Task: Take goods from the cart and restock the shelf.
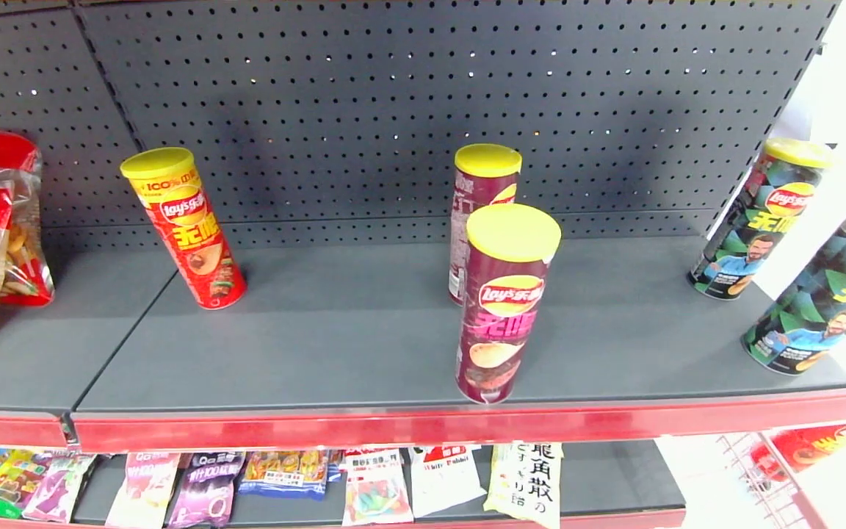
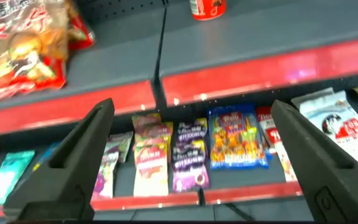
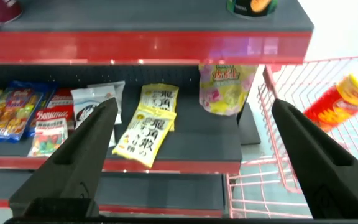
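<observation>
Both tools empty, goods waiting in the cart.
The left tool (image 2: 191, 107) and right tool (image 3: 193, 104) have their fingers spread, holding nothing. A red cylindrical chip can with yellow lid (image 3: 340, 99) lies in the pink wire cart (image 3: 269, 87). A purple cardboard chip can (image 1: 504, 308) stands upright near the front edge of the grey metal shelf (image 1: 320, 345).

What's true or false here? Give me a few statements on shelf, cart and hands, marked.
1. The front purple can stands near the shelf edge, the back purple can behind it. True.
2. The left hand and right hand are both open and empty. True.
3. The cart is empty. False: the cart holds a red can.
4. The lower shelf holds cans. False: the lower shelf holds flat packets.
</observation>
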